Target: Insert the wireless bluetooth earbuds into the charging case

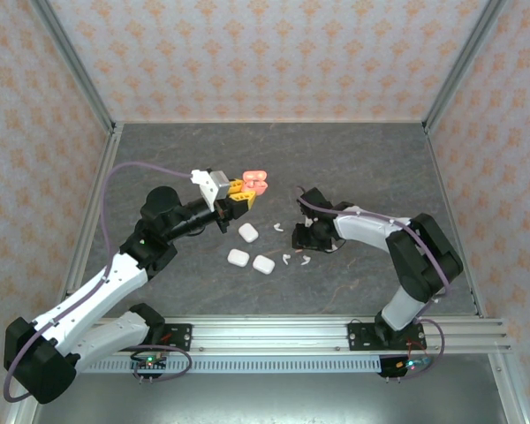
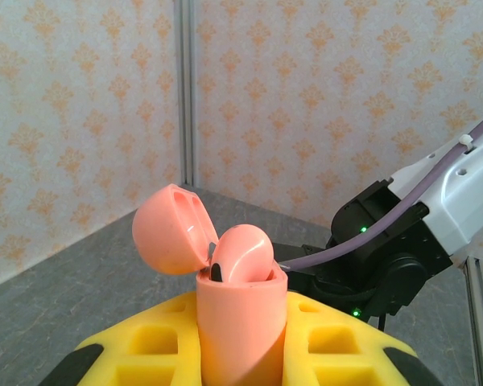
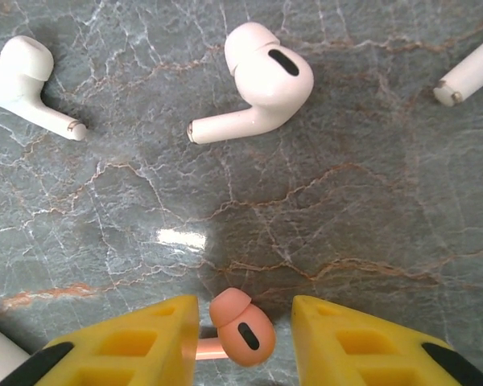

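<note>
My left gripper [image 1: 241,191] is raised above the table, its yellow fingers shut on a coral-pink charging case [image 2: 238,342]. The lid [image 2: 169,229] is hinged open and one pink earbud [image 2: 245,253] sits in the case. My right gripper [image 3: 245,305] is low over the marbled table, open. A second pink earbud [image 3: 241,331] lies between its yellow fingers, stem against the left finger and a gap to the right one. In the top view this gripper [image 1: 305,237] is right of the white cases.
Three closed white cases [image 1: 247,232] [image 1: 238,258] [image 1: 263,264] lie mid-table. Loose white earbuds [image 3: 266,76] [image 3: 20,76] lie just beyond my right fingers, and another stem [image 3: 471,76] at the right edge. Wallpapered enclosure walls surround the table.
</note>
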Motion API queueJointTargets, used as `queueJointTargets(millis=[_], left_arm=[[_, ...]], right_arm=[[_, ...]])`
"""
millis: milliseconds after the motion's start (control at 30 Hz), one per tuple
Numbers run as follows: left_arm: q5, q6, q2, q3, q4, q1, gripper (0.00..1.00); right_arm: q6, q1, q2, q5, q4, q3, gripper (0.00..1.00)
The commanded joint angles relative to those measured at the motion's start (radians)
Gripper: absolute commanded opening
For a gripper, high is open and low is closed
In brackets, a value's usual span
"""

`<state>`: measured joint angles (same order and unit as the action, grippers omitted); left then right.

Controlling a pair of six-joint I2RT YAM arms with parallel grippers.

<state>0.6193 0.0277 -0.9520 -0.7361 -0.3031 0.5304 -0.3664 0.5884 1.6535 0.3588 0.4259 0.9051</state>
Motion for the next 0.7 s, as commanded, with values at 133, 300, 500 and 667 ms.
queueJointTargets(millis=[133, 300, 500, 667], left_arm=[[-0.001, 0.014, 0.001, -0.037, -0.015, 0.007, 0.0], [-0.003, 0.015, -0.001, -0.039, -0.011, 0.009, 0.0], [-0.006, 0.016, -0.001, -0.04, -0.005, 0.008, 0.0], [-0.004, 0.005, -0.004, -0.03, -0.006, 0.009, 0.0]], right_arm=[[0.023, 0.019, 0.041, -0.018, -0.018, 0.022, 0.28], [0.036, 0.024, 0.03, -0.036, -0.017, 0.02, 0.19], [0.077, 0.025, -0.025, -0.083, -0.004, 0.018, 0.19], [0.173, 0.026, -0.135, -0.14, 0.023, 0.022, 0.19]])
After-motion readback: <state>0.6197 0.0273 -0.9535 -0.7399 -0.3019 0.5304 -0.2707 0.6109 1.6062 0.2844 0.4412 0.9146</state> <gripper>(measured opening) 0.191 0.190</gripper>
